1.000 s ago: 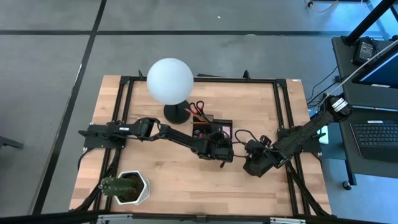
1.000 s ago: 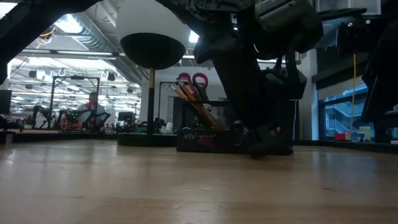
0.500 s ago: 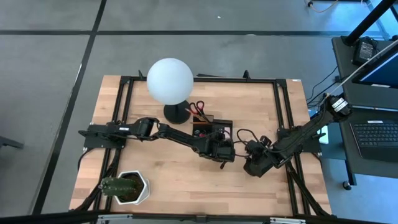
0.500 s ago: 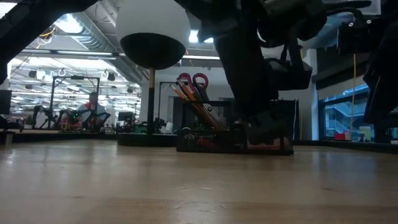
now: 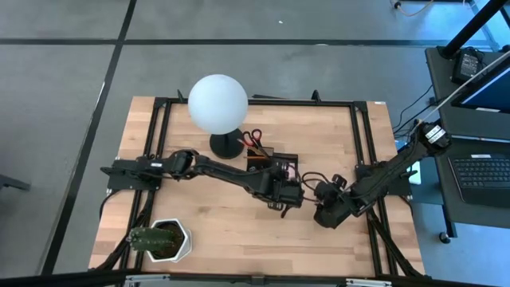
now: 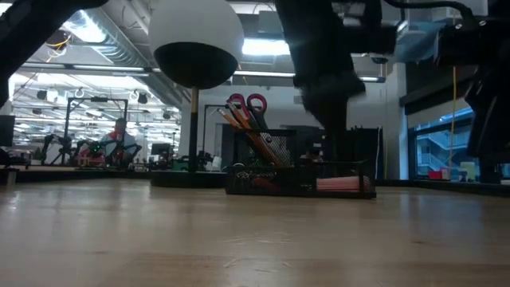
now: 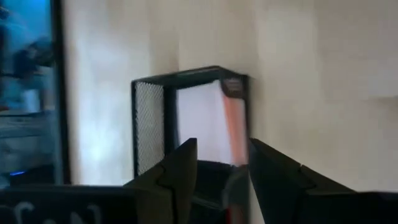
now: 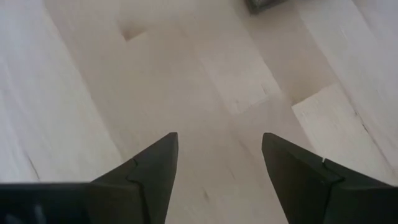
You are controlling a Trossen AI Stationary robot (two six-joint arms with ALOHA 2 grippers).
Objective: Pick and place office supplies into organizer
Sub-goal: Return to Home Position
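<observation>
The organizer is a low black mesh tray beside the lamp base; its bottom rests on the table. Red-handled scissors and orange pencils stand slanted in its left part. The pink sticky-note pad lies flat in its right compartment, and shows as the pad's pink edge in the left wrist view. My left gripper hangs open above that compartment and touches nothing. My right gripper waits open over bare wood, to the right of the organizer.
The white globe lamp on its round black base stands just left of the organizer. A green plant in a white pot sits at the near left corner. Bare wood lies toward the near edge.
My left gripper has risen straight up out of the organizer's right compartment. The pink pad, first hidden behind the fingers, now lies uncovered in that compartment. The right arm has kept still.
</observation>
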